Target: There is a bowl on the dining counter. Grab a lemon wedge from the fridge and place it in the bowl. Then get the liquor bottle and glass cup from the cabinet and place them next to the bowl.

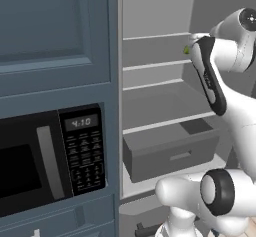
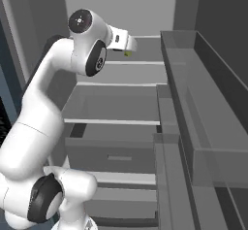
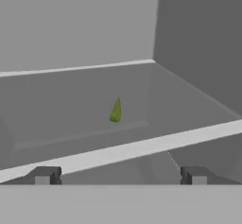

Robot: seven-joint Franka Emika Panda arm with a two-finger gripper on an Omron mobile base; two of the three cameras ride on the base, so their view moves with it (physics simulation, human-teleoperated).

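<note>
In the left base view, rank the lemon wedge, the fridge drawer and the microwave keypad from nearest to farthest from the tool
1. lemon wedge, upper shelf, beside the tool.
2. fridge drawer, low inside the fridge.
3. microwave keypad, far left, outside.

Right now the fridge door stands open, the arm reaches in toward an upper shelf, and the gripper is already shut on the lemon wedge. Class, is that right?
Not quite. The gripper is open and holds nothing: in the hand view the lemon wedge lies on the shelf, apart from the fingertips. The fridge is open and the arm does reach toward an upper shelf.
</note>
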